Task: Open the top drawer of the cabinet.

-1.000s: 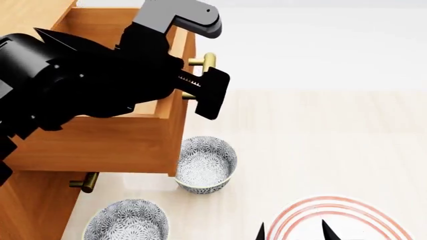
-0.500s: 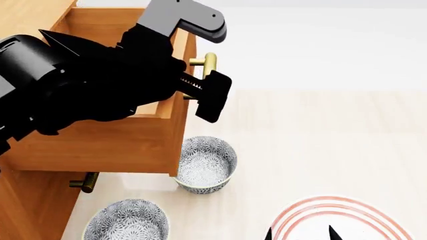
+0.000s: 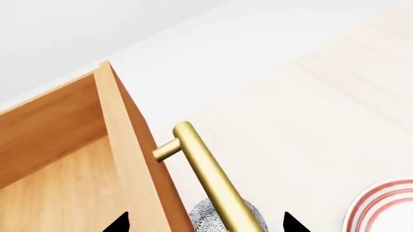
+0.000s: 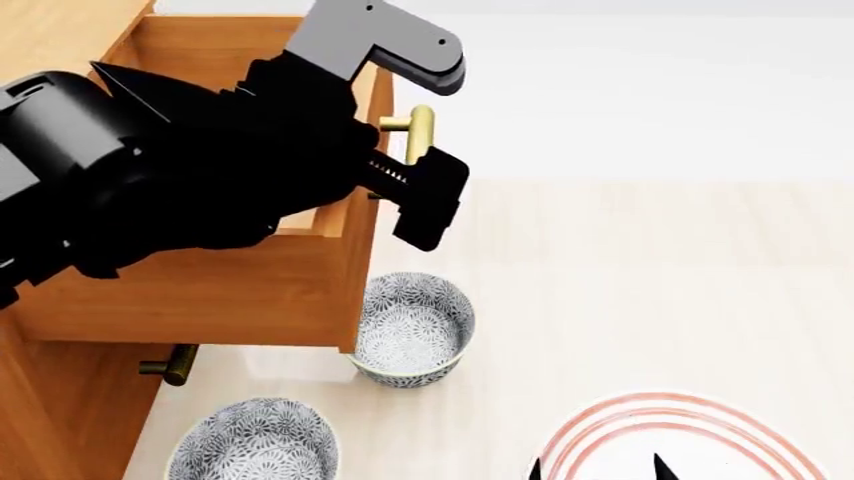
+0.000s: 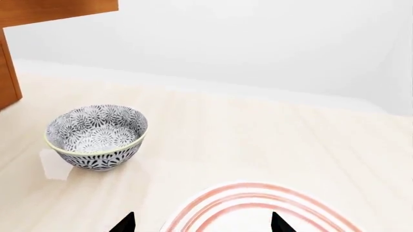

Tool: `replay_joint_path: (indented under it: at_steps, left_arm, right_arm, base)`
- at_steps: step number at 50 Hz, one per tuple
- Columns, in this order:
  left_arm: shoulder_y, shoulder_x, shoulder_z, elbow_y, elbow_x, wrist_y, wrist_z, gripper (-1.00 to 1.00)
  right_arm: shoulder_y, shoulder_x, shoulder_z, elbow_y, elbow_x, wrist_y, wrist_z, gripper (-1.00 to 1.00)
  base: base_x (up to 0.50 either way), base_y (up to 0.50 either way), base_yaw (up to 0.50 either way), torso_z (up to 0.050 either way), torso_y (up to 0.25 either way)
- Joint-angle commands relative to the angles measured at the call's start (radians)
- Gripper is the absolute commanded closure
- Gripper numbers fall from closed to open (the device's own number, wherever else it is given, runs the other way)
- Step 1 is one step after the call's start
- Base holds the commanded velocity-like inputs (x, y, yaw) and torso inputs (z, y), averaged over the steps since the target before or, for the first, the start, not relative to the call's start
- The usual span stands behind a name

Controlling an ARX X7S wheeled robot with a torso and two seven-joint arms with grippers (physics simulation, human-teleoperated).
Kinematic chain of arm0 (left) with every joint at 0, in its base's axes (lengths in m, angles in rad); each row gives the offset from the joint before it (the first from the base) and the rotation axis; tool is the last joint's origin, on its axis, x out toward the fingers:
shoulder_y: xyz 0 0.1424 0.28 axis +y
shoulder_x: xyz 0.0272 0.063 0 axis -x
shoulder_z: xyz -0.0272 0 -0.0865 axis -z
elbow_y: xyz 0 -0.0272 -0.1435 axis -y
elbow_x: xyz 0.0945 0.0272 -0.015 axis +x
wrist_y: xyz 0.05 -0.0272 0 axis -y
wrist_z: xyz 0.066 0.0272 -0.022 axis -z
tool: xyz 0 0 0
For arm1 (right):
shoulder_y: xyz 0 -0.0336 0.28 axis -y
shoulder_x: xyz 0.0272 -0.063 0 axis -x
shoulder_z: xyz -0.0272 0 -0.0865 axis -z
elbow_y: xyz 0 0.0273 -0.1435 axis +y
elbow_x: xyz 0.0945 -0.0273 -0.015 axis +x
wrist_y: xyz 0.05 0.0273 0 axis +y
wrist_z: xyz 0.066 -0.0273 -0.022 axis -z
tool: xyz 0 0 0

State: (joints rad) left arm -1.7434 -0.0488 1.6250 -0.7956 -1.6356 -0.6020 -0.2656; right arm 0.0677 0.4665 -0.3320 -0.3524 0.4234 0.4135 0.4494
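cabinet: the cabinet took up the whole left side of your head view, standing on the pale wood floor.

top drawer: you had the top drawer pulled well out of the cabinet front, the paler box inside showing. Its front panel hung over the nearer bowl's rim in the head view.

left arm: your left gripper sat right at the drawer front, fingers spread wide, one grey finger above the handle and one black finger below it. I couldn't tell if either pad was actually touching the bar.

plate: a white plate with red rings lay on the floor, well apart from the cabinet, right under your right gripper. Only the two dark tips showed, set apart, nothing between them.

bowls: one patterned bowl stood upright just beside the drawer front, a second bowl sat nearer the cabinet base.

handle: the brass handle stuck out from the drawer front, bare in the left wrist view.

lower handle: the end of another brass handle poked out below the open drawer.
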Motion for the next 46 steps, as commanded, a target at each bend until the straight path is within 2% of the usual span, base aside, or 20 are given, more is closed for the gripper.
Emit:
replay_joint_path:
  at_steps: [1,14,36,42,46]
  left_arm:
    - [-0.023,0.049,-0.053,0.065,-0.189,0.021,0.022,-1.00]
    - [-0.079,0.046,-0.050,0.091,-0.204,0.036,0.000,-1.00]
    - [-0.150,-0.045,-0.105,0.296,-0.213,0.067,-0.144,-1.00]
    - [-0.153,-0.133,-0.127,0.477,-0.171,0.134,-0.265,-1.00]
    - [-0.155,-0.233,-0.154,0.664,-0.134,0.190,-0.372,-1.00]
  right_arm:
    - [0.004,0.007,-0.002,-0.018,-0.002,0.017,0.012,-1.00]
    - [-0.001,0.013,-0.001,-0.025,-0.004,0.020,0.020,-1.00]
    - [-0.007,0.021,-0.002,-0.045,-0.002,0.023,0.028,-1.00]
    - [-0.012,0.022,-0.004,-0.044,-0.004,0.018,0.028,-1.00]
    - [-0.016,0.019,-0.006,-0.033,-0.006,0.007,0.025,-1.00]
  base:
    - [0.00,0.00,0.00,0.000,0.000]
    - [0.00,0.00,0.00,0.000,0.000]
    - [0.00,0.00,0.00,0.000,0.000]
    - [0.00,0.00,0.00,0.000,0.000]
    - [0.00,0.00,0.00,0.000,0.000]
